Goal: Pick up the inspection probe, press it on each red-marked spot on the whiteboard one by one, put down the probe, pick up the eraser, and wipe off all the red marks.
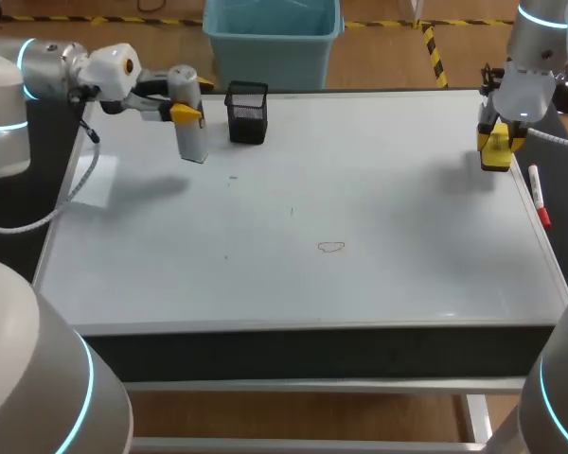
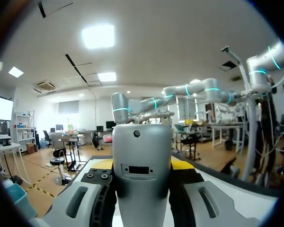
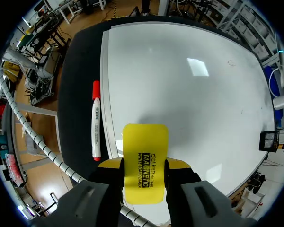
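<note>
My left gripper [image 1: 186,113] pinching the probe [image 1: 193,144] over the whiteboard [image 1: 379,180], right gripper [image 3: 143,164] clamping the yellow eraser [image 3: 145,142], 1 red mark [image 1: 331,248] mid-board, marker [image 1: 540,197] beside the board's edge.

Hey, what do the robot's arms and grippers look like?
The left arm and right arm are rounded silver-white tubes with glowing cyan rings at the joints. The left gripper and right gripper have dark bodies and yellow fingertips. A grey cable loops off the left arm.
</note>
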Tool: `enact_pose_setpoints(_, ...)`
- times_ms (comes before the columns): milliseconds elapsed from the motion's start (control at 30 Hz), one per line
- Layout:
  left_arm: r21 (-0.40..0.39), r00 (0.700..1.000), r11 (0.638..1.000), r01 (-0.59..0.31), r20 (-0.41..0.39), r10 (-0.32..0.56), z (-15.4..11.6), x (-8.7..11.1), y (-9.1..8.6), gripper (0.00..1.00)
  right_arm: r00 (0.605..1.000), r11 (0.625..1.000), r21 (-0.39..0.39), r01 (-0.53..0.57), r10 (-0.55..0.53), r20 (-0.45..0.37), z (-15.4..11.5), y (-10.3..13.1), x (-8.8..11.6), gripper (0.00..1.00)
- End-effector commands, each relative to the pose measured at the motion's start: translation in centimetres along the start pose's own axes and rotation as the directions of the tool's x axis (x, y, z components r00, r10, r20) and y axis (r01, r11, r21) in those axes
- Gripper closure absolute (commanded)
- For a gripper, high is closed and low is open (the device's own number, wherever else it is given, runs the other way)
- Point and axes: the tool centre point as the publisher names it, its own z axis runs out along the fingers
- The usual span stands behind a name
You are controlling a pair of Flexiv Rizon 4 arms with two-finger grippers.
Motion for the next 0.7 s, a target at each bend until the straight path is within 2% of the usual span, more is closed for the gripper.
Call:
enact_pose_setpoints(33,0.022,1.000,1.000,0.005,-0.006,-0.005,-1.4,-0.4,0.7,1.00,1.000,1.000,0.000,0.002,-0.002,-0.003,-0.1,0.0,0.1,1.00)
enact_pose_setpoints(233,0.037,1.000,0.999,0.001,0.003,-0.001,-2.7,0.0,1.0,1.00,1.000,1.000,0.000,0.002,-0.002,-0.003,-0.1,0.0,0.1,1.00)
enact_pose_setpoints(700,0.037,1.000,0.999,0.001,0.003,-0.001,-2.7,0.0,1.0,1.00,1.000,1.000,0.000,0.002,-0.002,-0.003,-0.1,0.0,0.1,1.00)
